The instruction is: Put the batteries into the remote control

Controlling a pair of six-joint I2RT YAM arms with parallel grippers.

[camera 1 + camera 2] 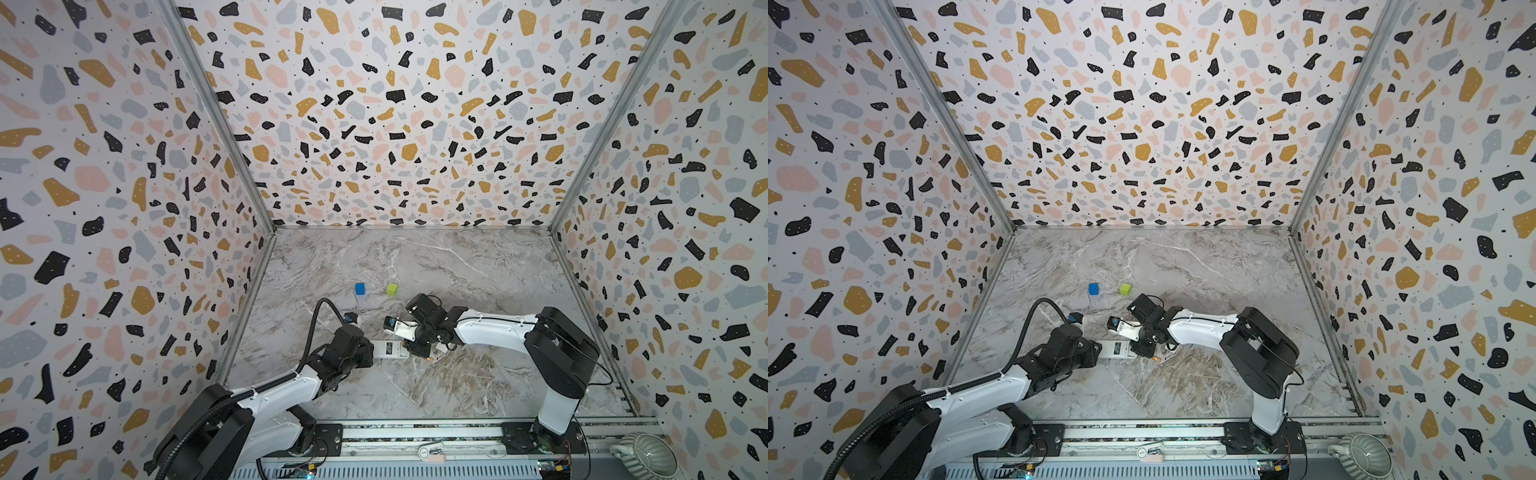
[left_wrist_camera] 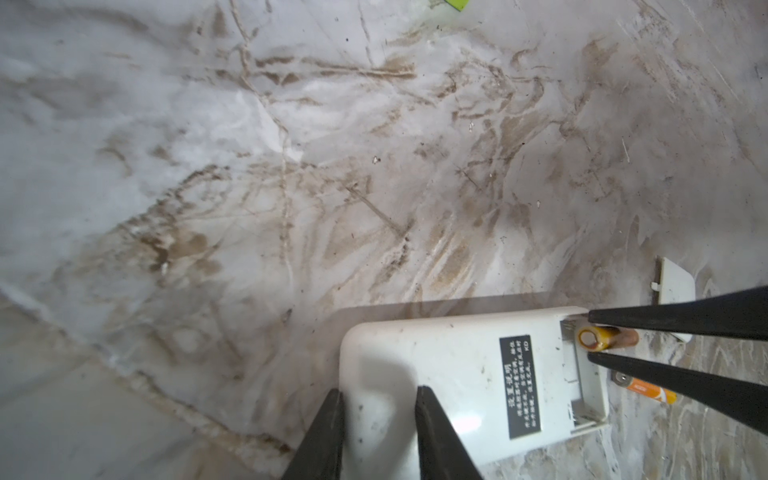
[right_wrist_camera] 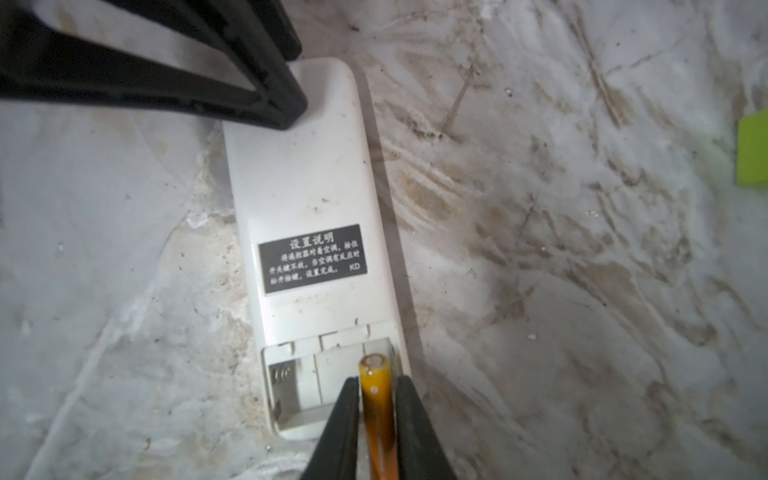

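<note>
Right tool (image 3: 377, 380) held a thin orange cylindrical battery (image 3: 376, 399) over the open compartment of the oblong white plastic remote control (image 3: 307, 187)
The remote lay back up on the marble table (image 1: 478, 270), toward its front edge, a little left of the middle. The right tool was clamped on the battery, pale tip over one side of the compartment. The left tool (image 2: 379, 392) had its fingers clamped on the remote's other end. A second orange battery (image 2: 642, 388) and a small white cover (image 2: 675, 286) lay just beside the compartment end; a blue cube (image 1: 360, 288) and a green cube (image 1: 391, 288) sat farther back
</note>
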